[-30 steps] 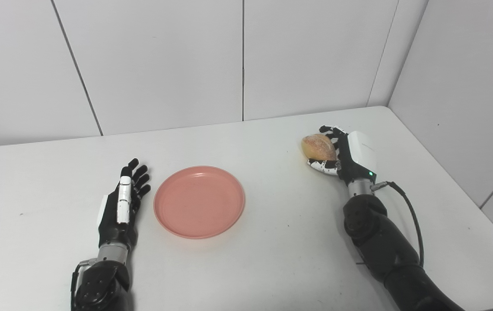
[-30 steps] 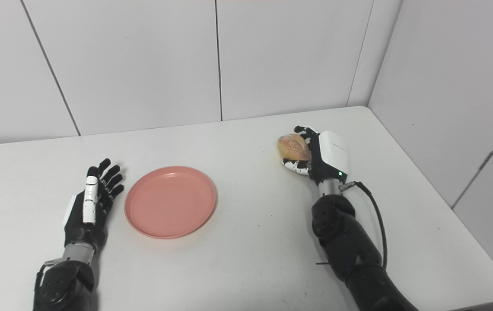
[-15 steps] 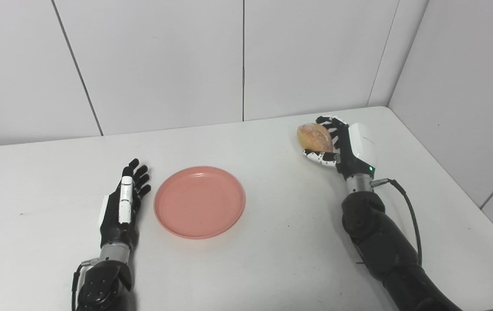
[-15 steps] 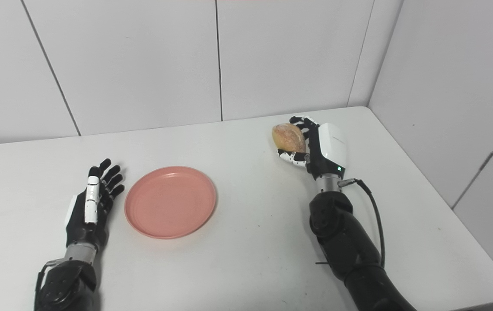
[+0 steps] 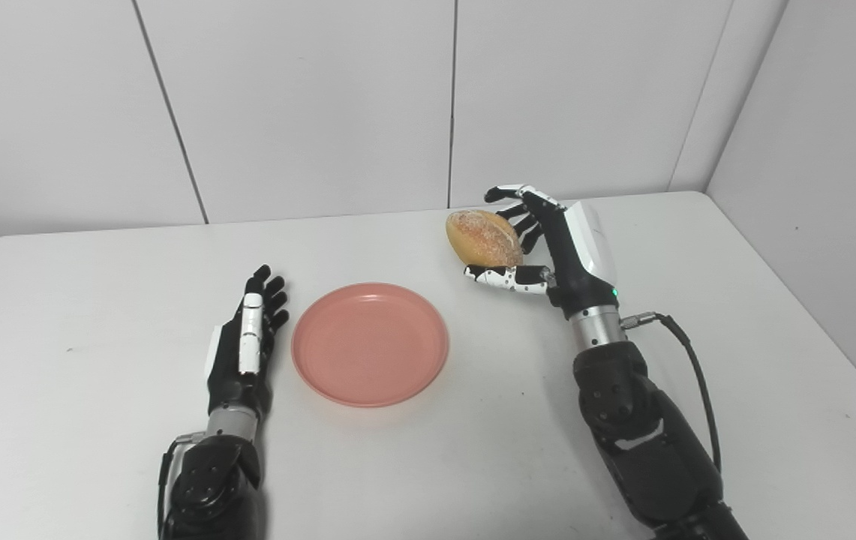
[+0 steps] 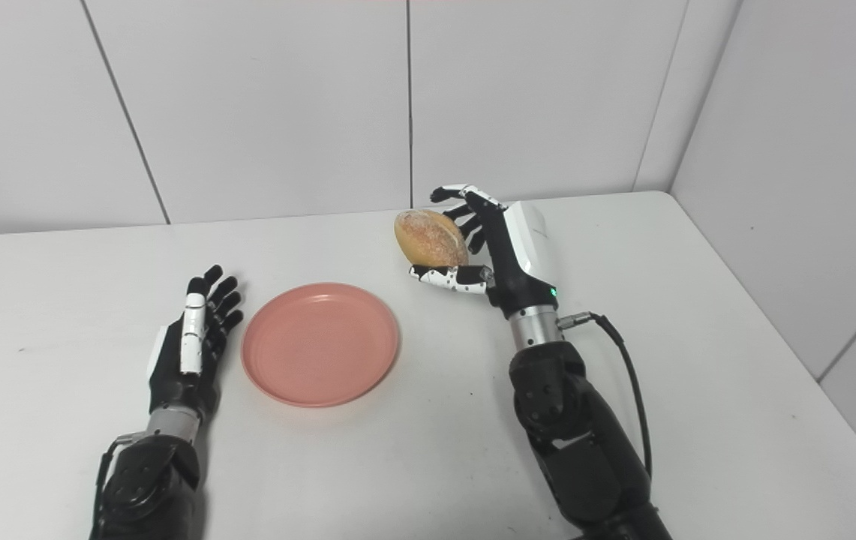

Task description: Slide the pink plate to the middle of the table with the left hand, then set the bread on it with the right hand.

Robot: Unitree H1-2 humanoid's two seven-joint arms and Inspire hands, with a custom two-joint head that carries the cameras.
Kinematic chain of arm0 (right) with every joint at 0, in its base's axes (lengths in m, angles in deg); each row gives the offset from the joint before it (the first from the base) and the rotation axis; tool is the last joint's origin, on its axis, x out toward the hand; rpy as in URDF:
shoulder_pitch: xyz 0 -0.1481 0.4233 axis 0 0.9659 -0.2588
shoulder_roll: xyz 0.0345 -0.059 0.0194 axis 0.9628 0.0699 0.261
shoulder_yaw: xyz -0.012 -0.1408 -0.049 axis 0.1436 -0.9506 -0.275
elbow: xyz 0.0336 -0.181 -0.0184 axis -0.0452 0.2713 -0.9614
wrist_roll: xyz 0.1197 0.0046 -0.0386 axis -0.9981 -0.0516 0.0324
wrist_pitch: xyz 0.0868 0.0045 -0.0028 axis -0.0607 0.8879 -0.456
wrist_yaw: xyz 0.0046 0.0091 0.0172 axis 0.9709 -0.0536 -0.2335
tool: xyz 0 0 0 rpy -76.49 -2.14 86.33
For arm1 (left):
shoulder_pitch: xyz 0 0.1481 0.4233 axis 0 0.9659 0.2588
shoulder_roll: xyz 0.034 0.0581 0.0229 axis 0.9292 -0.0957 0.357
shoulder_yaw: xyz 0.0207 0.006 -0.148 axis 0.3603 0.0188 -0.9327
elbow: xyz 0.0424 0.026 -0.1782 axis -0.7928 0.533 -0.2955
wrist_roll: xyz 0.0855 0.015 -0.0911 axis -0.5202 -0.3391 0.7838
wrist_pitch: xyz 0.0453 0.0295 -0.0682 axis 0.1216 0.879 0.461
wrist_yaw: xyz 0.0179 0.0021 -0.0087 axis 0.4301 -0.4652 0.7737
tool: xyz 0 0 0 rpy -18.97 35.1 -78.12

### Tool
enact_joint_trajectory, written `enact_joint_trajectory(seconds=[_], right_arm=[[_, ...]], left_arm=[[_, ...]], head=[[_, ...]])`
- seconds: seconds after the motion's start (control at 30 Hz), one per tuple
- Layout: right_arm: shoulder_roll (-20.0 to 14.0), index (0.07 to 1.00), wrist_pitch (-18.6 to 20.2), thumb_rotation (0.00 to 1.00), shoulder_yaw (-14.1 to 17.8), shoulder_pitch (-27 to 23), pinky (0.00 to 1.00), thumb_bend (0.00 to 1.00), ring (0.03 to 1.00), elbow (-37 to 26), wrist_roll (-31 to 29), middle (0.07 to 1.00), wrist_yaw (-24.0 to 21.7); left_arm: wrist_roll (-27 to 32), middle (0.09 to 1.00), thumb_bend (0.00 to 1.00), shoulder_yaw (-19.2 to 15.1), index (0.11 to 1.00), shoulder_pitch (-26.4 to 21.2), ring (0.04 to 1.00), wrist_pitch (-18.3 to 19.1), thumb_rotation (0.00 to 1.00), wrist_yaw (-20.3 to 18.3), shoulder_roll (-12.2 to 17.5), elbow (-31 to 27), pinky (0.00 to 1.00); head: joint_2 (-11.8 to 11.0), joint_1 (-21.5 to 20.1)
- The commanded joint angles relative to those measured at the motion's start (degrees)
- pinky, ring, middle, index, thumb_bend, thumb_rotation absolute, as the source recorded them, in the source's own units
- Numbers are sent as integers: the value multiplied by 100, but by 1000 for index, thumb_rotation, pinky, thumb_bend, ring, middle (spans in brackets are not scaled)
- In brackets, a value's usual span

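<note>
the right hand [image 5: 548, 247] grips the bread roll [image 5: 482, 238] above the white table [image 5: 735, 360], beyond the pink plate [image 5: 370, 343]. left hand [image 5: 247, 345] lies open, fingers spread, just beside the plate. white panelled walls [image 5: 307, 105] behind.

The bread's [image 5: 482, 238] far side is hidden by the right hand [image 5: 548, 247], perhaps touching its palm.

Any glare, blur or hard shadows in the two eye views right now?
Left eye view: even, soft light, faint shadow under the pink plate, bread crust sharp, no motion blur on the right hand. Right eye view: same; left hand crisp, no blown glare on the table.
</note>
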Motion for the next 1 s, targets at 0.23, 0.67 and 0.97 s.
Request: enact_joint_trajectory(seconds=[0.23,0.67,0.97], right_arm=[[205,628,-20,0,-254,-59,419,538,513,-369,-7,491,-626],[553,628,-334,0,-729,-322,388,540,489,595,382,490,-629],[556,625,-650,0,-1018,-631,309,540,411,1338,705,487,-482]], left_arm=[[-133,926,544,126,927,-196,933,-175,1000,5,-131,52,925],[-193,927,551,149,929,-183,933,-141,1000,11,-178,-21,922],[-211,928,565,162,926,-147,934,-69,1000,23,-183,-113,924]], head=[[11,229],[36,332],[82,359]])
